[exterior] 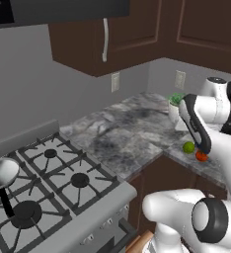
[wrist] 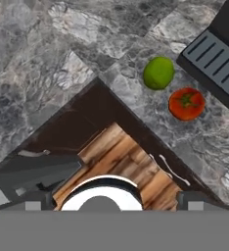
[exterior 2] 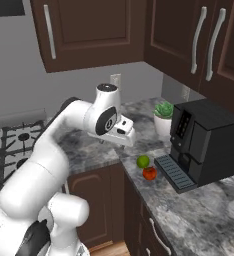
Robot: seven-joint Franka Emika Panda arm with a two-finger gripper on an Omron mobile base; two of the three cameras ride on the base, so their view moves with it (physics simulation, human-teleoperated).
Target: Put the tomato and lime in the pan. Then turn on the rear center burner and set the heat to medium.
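Note:
The lime (wrist: 158, 72) and the tomato (wrist: 186, 104) lie side by side on the grey marble counter, just in front of the coffee machine's drip tray. They also show as the lime (exterior 2: 143, 161) and the tomato (exterior 2: 149, 173). My gripper (wrist: 114, 201) hangs open and empty over the counter's inner corner, up and left of the fruit and apart from both; the hand (exterior 2: 125, 132) points down. The silver pan (exterior: 1, 173) with its black handle rests on the stove grates behind the large front-middle disc (exterior: 26, 212). The rear center burner is hidden under the pan.
A black coffee machine (exterior 2: 204, 140) stands right of the fruit, with a potted plant (exterior 2: 164, 117) behind them. Dark wall cabinets hang overhead. The stove's knobs (exterior: 107, 222) line its front panel. Bare counter (exterior: 122, 133) stretches between the stove and the fruit.

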